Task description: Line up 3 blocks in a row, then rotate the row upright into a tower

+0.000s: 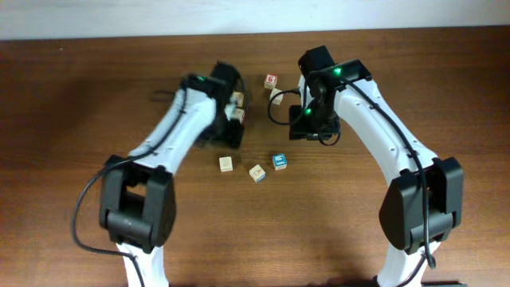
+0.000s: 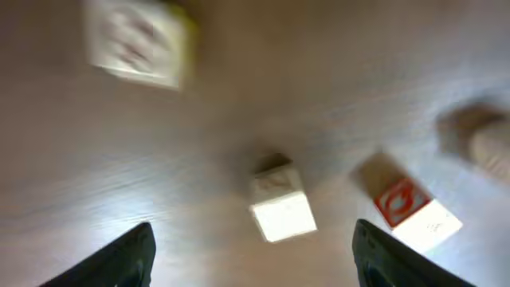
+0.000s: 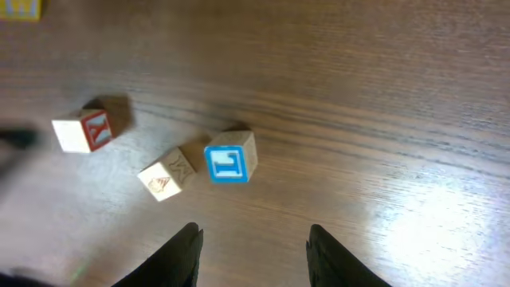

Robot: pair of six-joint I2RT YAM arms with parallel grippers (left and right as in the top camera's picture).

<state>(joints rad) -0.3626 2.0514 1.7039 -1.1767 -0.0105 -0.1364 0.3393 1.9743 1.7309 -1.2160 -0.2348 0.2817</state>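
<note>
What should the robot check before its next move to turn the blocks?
1. Left gripper empty: ok, jaws apart, nothing held.
2. Right gripper empty: ok, jaws apart, nothing held.
3. Blue block, near tan block and far tan block lie apart on the table: ok.
4. Blue block in the right wrist view: ok, just ahead of the fingers.
5. Left wrist view sharp: not ok, blurred.
6. Which blocks are already turned: cannot tell.

Bright, even light; the left wrist view is heavily blurred, and glare whitens the table [image 3: 422,227]
</note>
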